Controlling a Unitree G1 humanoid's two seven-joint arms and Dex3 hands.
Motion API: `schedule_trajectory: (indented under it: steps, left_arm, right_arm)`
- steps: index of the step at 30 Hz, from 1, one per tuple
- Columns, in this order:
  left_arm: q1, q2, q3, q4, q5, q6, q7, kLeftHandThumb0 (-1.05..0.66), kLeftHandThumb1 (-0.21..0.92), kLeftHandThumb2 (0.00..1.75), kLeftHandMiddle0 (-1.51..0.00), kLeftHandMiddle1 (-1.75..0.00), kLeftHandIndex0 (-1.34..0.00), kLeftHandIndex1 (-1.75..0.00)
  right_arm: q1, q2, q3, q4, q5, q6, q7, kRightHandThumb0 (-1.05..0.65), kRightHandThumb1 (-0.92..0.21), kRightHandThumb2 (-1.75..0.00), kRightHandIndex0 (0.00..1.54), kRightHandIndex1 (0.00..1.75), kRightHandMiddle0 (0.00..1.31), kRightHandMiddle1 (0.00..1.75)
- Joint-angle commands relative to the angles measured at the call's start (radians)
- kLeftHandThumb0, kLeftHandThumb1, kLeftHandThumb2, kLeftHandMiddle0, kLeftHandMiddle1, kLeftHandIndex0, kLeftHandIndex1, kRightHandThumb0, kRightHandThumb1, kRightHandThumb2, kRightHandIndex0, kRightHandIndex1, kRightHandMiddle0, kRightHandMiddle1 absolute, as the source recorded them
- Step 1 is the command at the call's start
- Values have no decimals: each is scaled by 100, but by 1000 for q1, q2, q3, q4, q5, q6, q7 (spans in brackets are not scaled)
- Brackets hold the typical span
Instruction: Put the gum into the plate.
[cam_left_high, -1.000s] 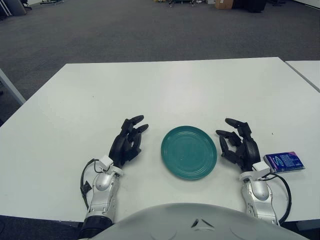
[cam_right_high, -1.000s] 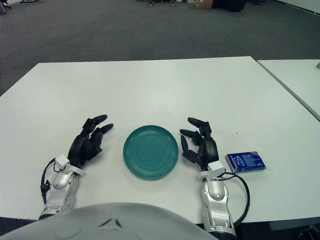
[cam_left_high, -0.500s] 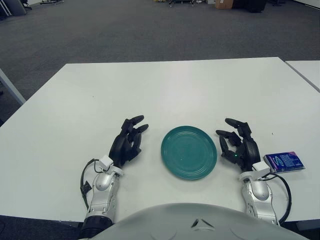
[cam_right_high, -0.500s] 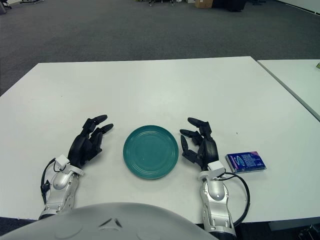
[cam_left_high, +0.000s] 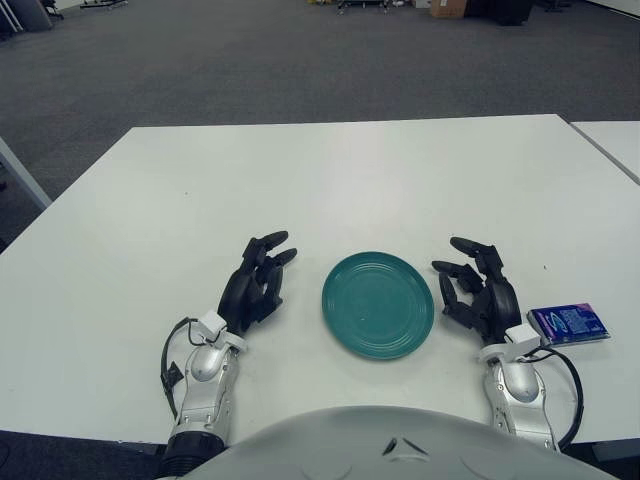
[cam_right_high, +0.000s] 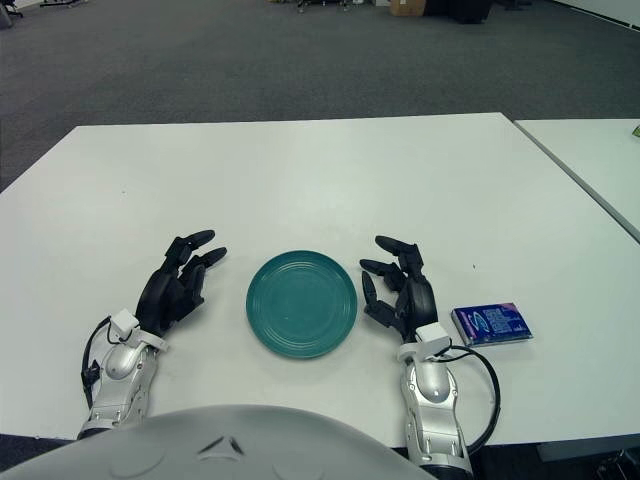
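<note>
Teal plate (cam_left_high: 378, 304) sits bare — left hand (cam_left_high: 254, 287) on its left, right hand (cam_left_high: 480, 294) on its right, both loosely spread, gripping nothing — gum (cam_left_high: 568, 323) lies beyond the right hand.

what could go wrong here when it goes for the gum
The gum lies flat on the table, right of the right hand, so the fingers may push it away instead of lifting it. The cable by that wrist may snag it.
</note>
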Motion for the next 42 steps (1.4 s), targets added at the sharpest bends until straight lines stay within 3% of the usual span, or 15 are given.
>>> schedule_trajectory:
  steps: [1, 3, 6, 9, 14, 16, 20, 25, 34, 42]
  left_arm:
    - [34, -5, -4, 64, 8, 52, 14, -73, 92, 68, -31, -57, 0, -97]
    - [31, -6, -1, 64, 8, 54, 16, -73, 92, 68, -31, -56, 0, -96]
    - [26, -7, 1, 72, 8, 54, 18, -73, 92, 67, -30, -55, 0, -94]
    - [16, -12, 4, 88, 4, 49, 16, -72, 92, 66, -31, -55, 0, -94]
    - [3, -23, 5, 106, -2, 39, 12, -73, 92, 66, -32, -56, 0, -96]
    - [-3, -27, 5, 112, 2, 36, 15, -73, 92, 66, -33, -57, 0, -96]
    - [-9, -33, 4, 123, 8, 26, 19, -72, 92, 66, -33, -60, 0, -98]
    - [-11, -37, 6, 126, 7, 25, 19, -71, 92, 66, -32, -62, 0, -99]
    - [-20, -36, 6, 129, 0, 30, 8, -72, 92, 66, -31, -63, 0, -97]
    - [-27, -25, 11, 142, -6, 21, -7, -75, 92, 66, -31, -63, 0, -99]
  right_arm:
    - [133, -5, 10, -145, -86, 53, -22, -40, -62, -89, 43, 67, 4, 105]
    - [179, -13, 4, -336, -201, 67, -36, -48, -69, -79, 43, 61, 3, 104]
    - [190, -21, -7, -433, -315, 65, -53, -58, -84, -60, 44, 49, 3, 102]
    - [174, -80, -89, -521, -499, 19, -66, -65, -90, -54, 44, 45, 2, 101]
    - [130, -205, -258, -604, -684, -35, -52, -72, -92, -52, 43, 43, 1, 100]
    - [123, -222, -298, -617, -707, -43, -35, -74, -92, -52, 43, 42, 0, 99]
    - [155, -284, -458, -691, -730, -77, 51, -79, -92, -50, 40, 40, 0, 96]
    - [178, -286, -556, -713, -738, -100, 138, -80, -92, -45, 34, 37, 0, 89]
    - [165, -242, -641, -718, -837, -130, 246, -80, -92, -39, 30, 33, 0, 78]
    - [183, -216, -693, -686, -867, -139, 338, -84, -92, -47, 30, 30, 0, 77]
